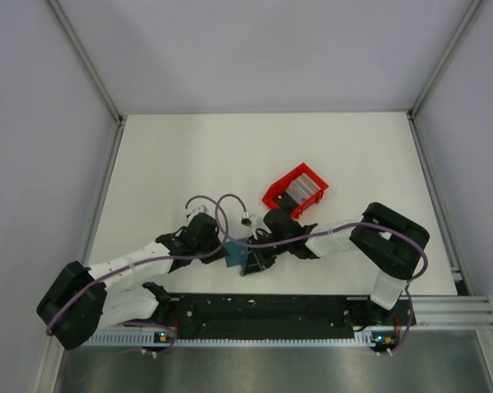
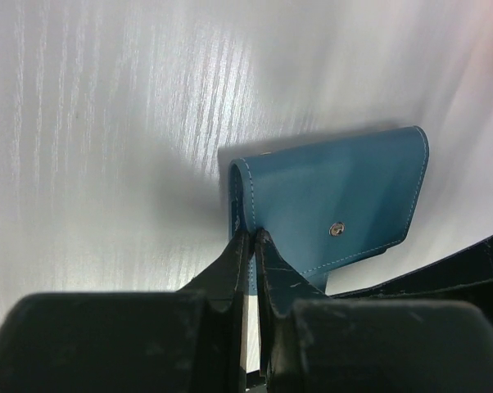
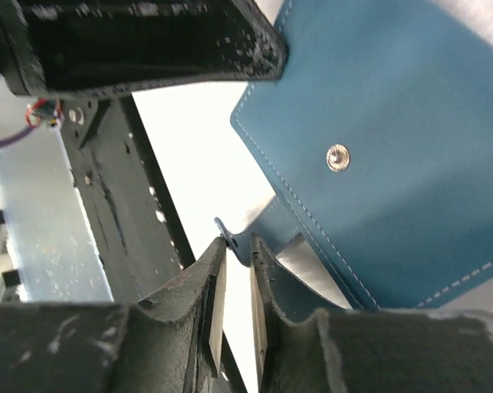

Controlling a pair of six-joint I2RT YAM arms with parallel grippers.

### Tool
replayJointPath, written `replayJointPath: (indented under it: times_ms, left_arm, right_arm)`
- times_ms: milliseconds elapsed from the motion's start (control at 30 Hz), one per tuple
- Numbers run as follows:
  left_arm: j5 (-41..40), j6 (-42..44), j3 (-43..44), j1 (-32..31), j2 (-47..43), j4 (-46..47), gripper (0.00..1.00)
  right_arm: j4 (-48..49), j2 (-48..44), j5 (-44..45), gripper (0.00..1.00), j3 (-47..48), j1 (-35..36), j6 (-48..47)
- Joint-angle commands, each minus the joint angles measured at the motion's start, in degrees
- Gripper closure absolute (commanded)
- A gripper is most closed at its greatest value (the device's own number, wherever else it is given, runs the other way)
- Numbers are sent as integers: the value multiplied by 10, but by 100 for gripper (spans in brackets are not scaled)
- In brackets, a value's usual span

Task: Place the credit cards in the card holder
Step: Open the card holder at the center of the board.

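The left gripper (image 2: pixel 251 236) pinches the blue wallet (image 2: pixel 336 196) tight. The right gripper (image 3: pixel 238 246) is nearly closed at its flap; I cannot tell if it holds. The red box (image 1: pixel 296 190) sits at one o'clock.

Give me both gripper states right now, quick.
Left gripper: closed, pinching the edge of the teal-blue folding wallet.
Right gripper: closed, apparently pinching a thin teal flap of the same wallet.

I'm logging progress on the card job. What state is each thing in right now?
card holder: pinched by both grippers; snapped or not, unclear.
credit cards: lying in the red tray, not yet in the card holder.
red tray: open-topped, holding the credit cards.
left gripper: shut on the card holder's edge.
right gripper: nearly shut on a thin teal edge of the card holder.
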Motion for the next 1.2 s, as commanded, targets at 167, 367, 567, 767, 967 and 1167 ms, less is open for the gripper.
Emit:
replayJointPath:
  times_ms: [167, 367, 567, 767, 967, 1167]
  left_arm:
    - [-36, -3, -13, 2, -1, -47, 94]
    - [-37, -2, -13, 2, -3, -46, 92]
    - [-38, 4, -11, 2, -11, -51, 91]
    - [-58, 18, 4, 2, -66, -93, 78]
    - [-99, 45, 47, 2, -137, -181, 45]
    - [-161, 45, 79, 2, -169, -266, 36]
  right_arm:
    - [-137, -23, -46, 72, -9, 12, -88]
    - [-212, -32, -32, 65, -12, 12, -114]
    - [-211, -57, -9, 65, -29, 13, -91]
    - [-237, -159, 166, 67, -14, 7, 45]
    - [-232, -188, 247, 68, 52, 9, 108]
    - [-284, -76, 275, 73, 187, 13, 105]
